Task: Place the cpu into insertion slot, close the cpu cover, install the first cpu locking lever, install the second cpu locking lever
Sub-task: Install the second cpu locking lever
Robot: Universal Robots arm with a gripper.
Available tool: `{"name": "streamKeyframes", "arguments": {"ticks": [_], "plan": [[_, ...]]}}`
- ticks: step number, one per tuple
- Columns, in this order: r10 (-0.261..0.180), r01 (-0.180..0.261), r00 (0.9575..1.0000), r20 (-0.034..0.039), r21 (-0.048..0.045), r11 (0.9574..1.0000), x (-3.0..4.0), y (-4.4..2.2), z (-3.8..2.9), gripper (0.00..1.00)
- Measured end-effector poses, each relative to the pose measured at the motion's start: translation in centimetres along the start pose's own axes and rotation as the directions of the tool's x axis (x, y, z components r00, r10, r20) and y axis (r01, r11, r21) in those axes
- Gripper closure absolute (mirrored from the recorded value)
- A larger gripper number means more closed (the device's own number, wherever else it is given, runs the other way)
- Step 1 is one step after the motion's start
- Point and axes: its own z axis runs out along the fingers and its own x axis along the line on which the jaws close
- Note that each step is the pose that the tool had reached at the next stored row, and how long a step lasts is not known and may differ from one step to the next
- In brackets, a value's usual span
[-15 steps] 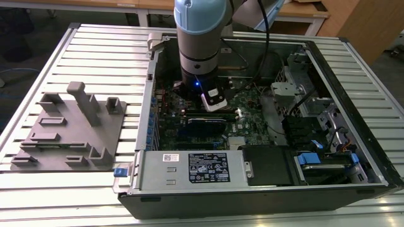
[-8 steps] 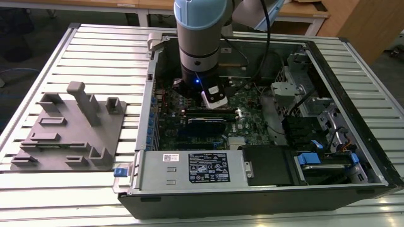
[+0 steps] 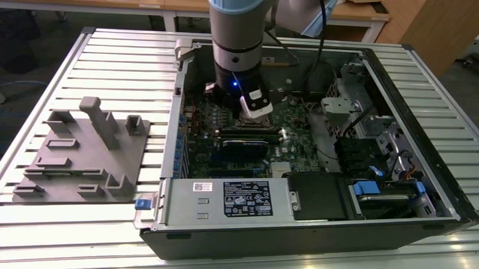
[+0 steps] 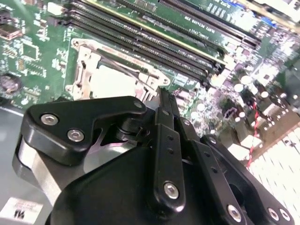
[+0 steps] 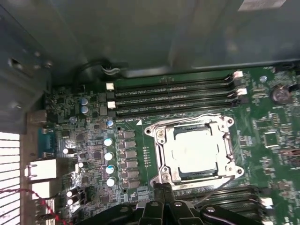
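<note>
Exterior view: the arm comes down from twelve o'clock into an open computer case lying on its side on a slatted metal table. The gripper hangs just above the insertion slot, near the middle of the green motherboard. At nine o'clock from the case, close beside it, a grey parts fixture sits on the slats. Wooden furniture stands behind the table, at twelve to two o'clock. I cannot tell the state of the gripper from here.

Second wrist view: the gripper has its two dark fingers drawn together at the tip, nothing visible between them, so I read it as clenched and empty. The tip sits just beside the socket's edge, at about three o'clock from it. The cpu lies flat inside the slot, pale top up. Long black memory slots run beside the socket at one o'clock.

First wrist view: the cpu is seated square in the insertion slot, and the cpu cover lies down flat around it. Judgement: placement done, cover closed. The thin levers by the frame look not fully latched, though I cannot be sure. The gripper is at six o'clock of the socket, probably placed there to reach that edge.
</note>
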Motion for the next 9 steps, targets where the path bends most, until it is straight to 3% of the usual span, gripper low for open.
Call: {"name": "streamKeyframes", "arguments": {"ticks": [5, 7, 9], "plan": [[0.0, 0.0, 1.0, 0.0, 0.0001, 1.0, -0.05, 0.2, -1.12, 0.89], [0.001, -0.001, 1.0, 0.0004, 0.0009, 1.0, -0.09, 0.24, -1.22, 0.89], [0.006, -0.006, 1.0, 0.0026, 0.0105, 0.9999, -0.18, 0.31, -1.21, 0.89]]}}
